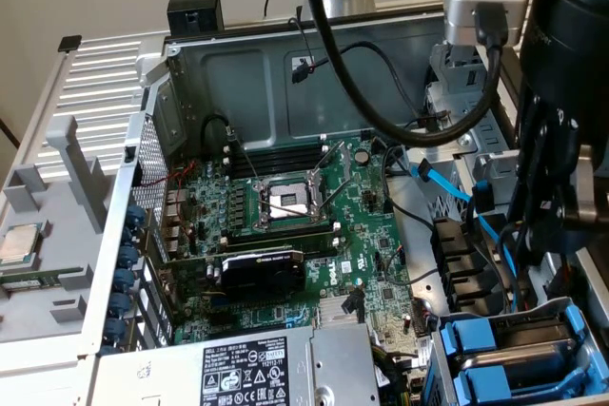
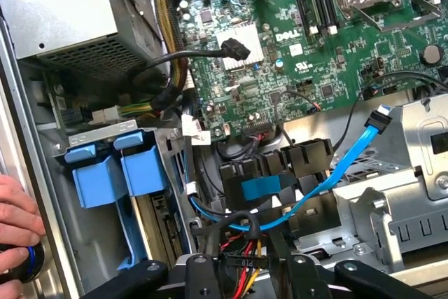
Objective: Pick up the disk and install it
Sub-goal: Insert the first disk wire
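While the arm (image 1: pixel 571 54) hangs upright over the case (image 1: pixel 238 83), I cannot tell its pincer (image 1: pixel 538 254) opening.

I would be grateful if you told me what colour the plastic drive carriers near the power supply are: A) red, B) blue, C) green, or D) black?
B: the two plastic drive carriers standing side by side are plainly blue.

A hand (image 2: pixel 17 225) half out of frame — the power-supply label (image 1: pixel 252 373) too, small print illegible.
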{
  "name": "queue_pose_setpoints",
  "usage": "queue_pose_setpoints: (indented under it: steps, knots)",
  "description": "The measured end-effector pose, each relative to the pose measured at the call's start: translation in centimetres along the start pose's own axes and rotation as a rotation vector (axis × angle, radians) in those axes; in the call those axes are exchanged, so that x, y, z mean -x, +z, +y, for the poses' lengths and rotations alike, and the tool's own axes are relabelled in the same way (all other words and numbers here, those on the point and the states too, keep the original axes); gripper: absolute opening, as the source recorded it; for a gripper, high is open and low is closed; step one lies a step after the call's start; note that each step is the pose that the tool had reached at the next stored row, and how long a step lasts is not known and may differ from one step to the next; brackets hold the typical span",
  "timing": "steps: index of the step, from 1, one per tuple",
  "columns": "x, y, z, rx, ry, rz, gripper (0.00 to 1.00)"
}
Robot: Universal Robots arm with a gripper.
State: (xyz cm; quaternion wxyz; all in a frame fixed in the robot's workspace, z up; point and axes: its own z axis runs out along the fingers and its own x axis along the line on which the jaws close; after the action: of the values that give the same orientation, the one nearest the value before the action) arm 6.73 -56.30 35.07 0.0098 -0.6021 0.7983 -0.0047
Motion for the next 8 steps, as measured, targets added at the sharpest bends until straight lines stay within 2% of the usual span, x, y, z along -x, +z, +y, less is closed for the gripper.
queue_pose_setpoints:
  steps: [4,8]
  knots:
    - [0.14,0.05,0.06,0.0000,0.001,0.0000,0.35]
    - [0.38,0.07,0.47,0.0000,0.004,-0.0001,0.35]
